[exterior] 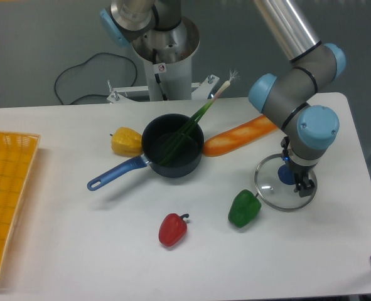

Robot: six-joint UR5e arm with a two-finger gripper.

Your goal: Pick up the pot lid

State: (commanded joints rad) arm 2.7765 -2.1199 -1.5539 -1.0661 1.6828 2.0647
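The gripper [297,170] is at the right, low over the glass pot lid [273,191], with its fingers apart. One finger is on the far side of the blue knob [287,174] and the other toward the near right. The clear round lid lies on the table, its right part partly covered by the gripper. Whether the fingers touch the knob or the glass cannot be told.
A green pepper [244,209] lies just left of the lid's near edge. Behind is an orange baguette-like piece [241,136]. Further left are a black pan [184,164] holding a leek, a yellow pepper [126,142], a red pepper [172,230] and an orange crate [9,141].
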